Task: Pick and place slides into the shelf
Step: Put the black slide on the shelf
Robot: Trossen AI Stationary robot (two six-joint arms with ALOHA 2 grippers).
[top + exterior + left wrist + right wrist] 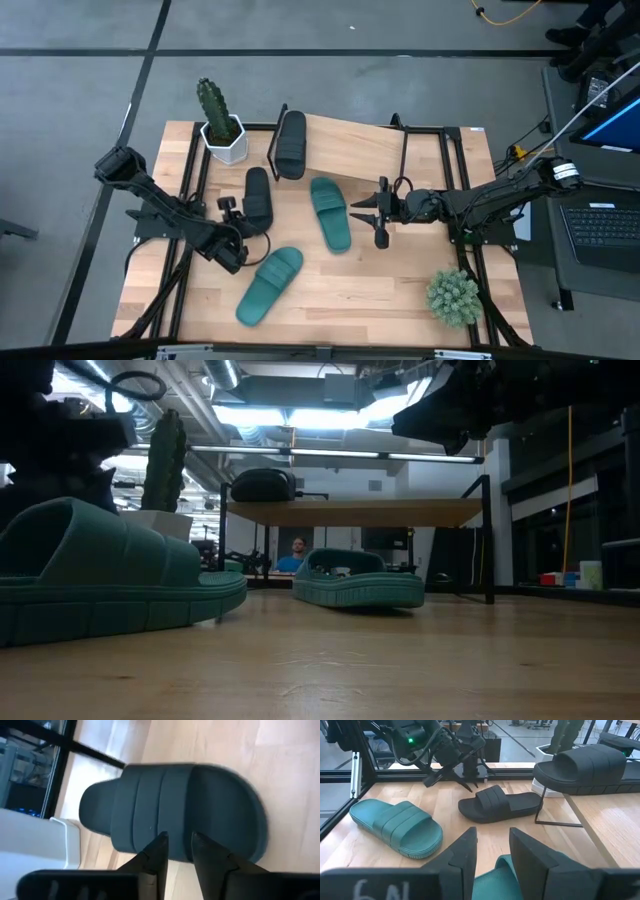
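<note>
1 black slide on shelf, 1 black, 2 teal on table

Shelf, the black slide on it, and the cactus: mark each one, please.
shelf [345,140]: high view, bare wooden board.
black slide on the shelf [291,143]: high view, strap.
cactus [212,103]: high view, green stem.

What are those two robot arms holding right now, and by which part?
Nothing. The left end effector stands open above the black slide; the right end effector, also open, hangs beside a teal slide.
</note>
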